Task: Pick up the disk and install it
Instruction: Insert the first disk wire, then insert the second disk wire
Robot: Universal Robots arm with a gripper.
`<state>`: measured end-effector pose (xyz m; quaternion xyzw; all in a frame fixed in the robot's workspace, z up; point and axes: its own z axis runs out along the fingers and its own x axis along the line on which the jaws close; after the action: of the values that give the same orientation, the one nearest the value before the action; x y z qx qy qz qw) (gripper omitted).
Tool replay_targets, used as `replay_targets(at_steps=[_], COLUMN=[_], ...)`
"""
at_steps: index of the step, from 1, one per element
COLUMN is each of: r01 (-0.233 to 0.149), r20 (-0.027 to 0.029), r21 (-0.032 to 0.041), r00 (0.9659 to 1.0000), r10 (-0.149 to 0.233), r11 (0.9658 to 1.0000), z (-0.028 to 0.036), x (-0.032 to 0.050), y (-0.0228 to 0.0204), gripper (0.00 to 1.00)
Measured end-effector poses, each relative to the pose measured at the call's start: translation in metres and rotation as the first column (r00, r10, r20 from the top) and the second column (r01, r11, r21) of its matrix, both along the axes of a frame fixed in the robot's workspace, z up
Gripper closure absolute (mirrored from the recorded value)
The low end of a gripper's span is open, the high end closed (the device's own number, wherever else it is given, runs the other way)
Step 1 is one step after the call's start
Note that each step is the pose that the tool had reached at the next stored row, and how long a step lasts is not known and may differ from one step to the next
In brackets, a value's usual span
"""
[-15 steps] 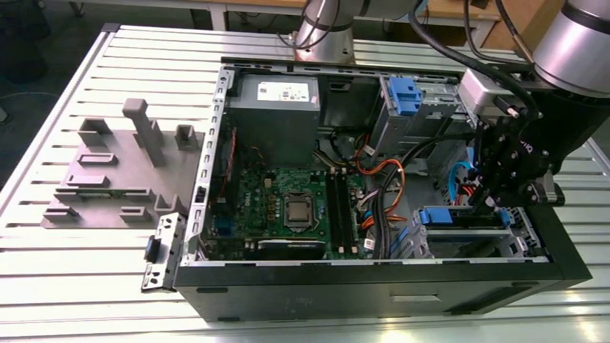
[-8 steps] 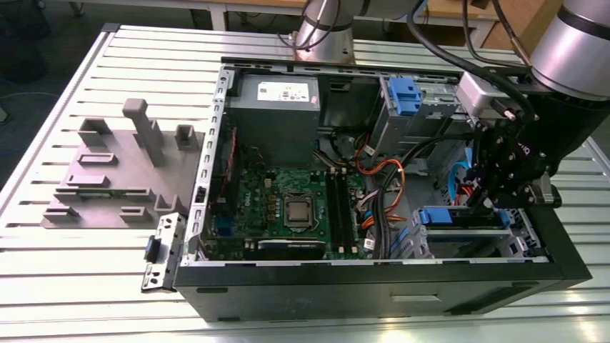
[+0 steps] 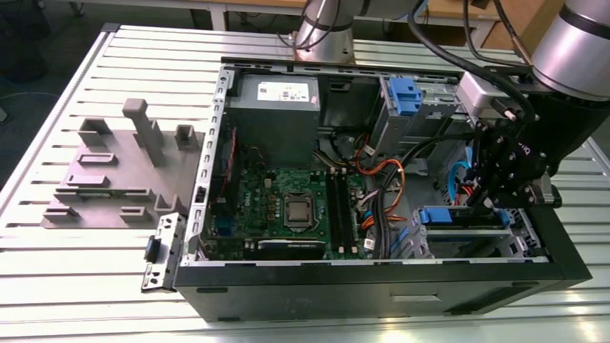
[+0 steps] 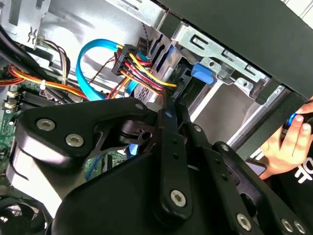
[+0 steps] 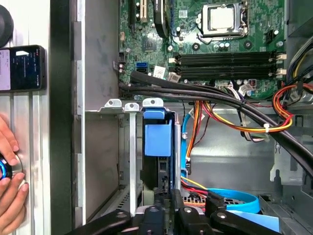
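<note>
The disk (image 5: pixel 158 142) stands on edge in a metal drive bay (image 5: pixel 113 147) at the corner of the open computer case (image 3: pixel 381 286), its blue carrier frame facing the first wrist camera. In the exterior view its blue frame (image 3: pixel 448 215) lies in the lower right bay. My gripper (image 5: pixel 167 201) is right behind the disk's rear end, its black fingers (image 4: pixel 169 115) pressed close together and pointing into the bay. I see no gap between them. Whether the tips touch the disk is hidden.
Orange, yellow and blue cables (image 5: pixel 234 122) run beside the bay, with the motherboard (image 3: pixel 286 207) beyond. A second blue carrier (image 3: pixel 405 96) sits in the upper bay. A person's hand (image 5: pixel 10 169) and a phone (image 5: pixel 22 67) lie outside the case wall. A grey fixture (image 3: pixel 114 171) stands on the exterior view's left.
</note>
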<state>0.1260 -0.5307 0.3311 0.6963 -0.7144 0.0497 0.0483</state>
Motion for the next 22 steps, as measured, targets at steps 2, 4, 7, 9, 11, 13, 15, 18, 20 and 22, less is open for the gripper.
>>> replay_targets(at_steps=[2, 4, 7, 9, 11, 13, 15, 18, 20, 22], r01=[0.000, 0.000, 0.000, 0.000, 0.000, 0.000, 0.000, 0.000, 0.000, 0.000], r20=[-0.0023, -0.0042, -0.0064, -0.0068, -0.0068, -0.0068, -0.0068, -0.0068, -0.0068, -0.0068], r21=[0.0023, 0.0047, 0.0098, 0.0108, 0.0108, 0.0106, 0.0106, 0.0106, 0.0107, 0.0106], r00=[1.0000, 1.0000, 1.0000, 1.0000, 1.0000, 1.0000, 1.0000, 1.0000, 1.0000, 1.0000], r10=[0.000, 0.000, 0.000, 0.000, 0.000, 0.000, 0.000, 0.000, 0.000, 0.000], r11=[1.0000, 1.0000, 1.0000, 0.9999, 0.9999, 0.9999, 0.9999, 0.9999, 0.9999, 0.9999], z=[0.0046, 0.0064, 0.0077, 0.0077, 0.0078, 0.0078, 0.0078, 0.0078, 0.0078, 0.0079], x=[0.0002, 0.0002, 0.0004, 0.0005, 0.0005, 0.0006, 0.0006, 0.0006, 0.0007, 0.0007], y=[0.0000, -0.0001, 0.0000, 0.0000, 0.0000, 0.0000, 0.0000, 0.0000, 0.0000, 0.0000], gripper=[0.76, 0.76, 0.76, 0.78, 0.84, 0.89, 0.89, 0.89, 0.89, 0.89])
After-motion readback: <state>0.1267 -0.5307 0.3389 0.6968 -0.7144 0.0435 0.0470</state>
